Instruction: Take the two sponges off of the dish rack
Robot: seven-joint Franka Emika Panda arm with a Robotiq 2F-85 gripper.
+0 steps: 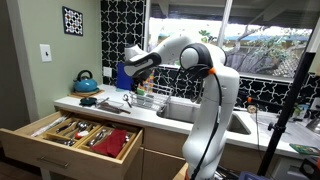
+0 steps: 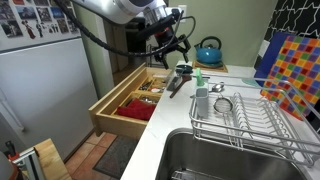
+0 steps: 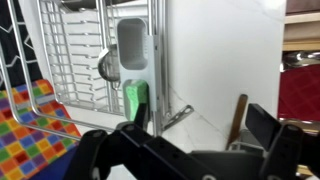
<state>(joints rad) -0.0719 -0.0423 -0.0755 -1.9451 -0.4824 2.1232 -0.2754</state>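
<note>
**A:** Where does the sponge sit?

**B:** It is at the end of the dish rack (image 3: 85, 60) that faces the open drawer (image 2: 130, 100). In the wrist view the pale utensil holder (image 3: 132, 43) stands against the rack's end wire. The green sponge (image 3: 136, 97) is inside it, on the side nearer the gripper (image 3: 190, 152). I cannot tell whether the holder rests on the wire or hangs from it.

**A:** And the gripper itself?

**B:** It is empty, with the jaws spread wide. It hovers over the tabletop (image 3: 215, 60) just off that same end of the rack and does not touch the sponge.

**A:** How should the sponge be picked up?

**B:** Turn the jaws to straddle its narrow faces, come straight down, and close only once both fingers are past its top edge.

**A:** What needs watching?

**B:** The rack wire is close by, so a finger could snag it or push the pale holder over. A dark utensil handle (image 3: 238, 118) lies on the tabletop beside that end, so approach clear of it. Lift straight up before moving away from the rack.
</note>
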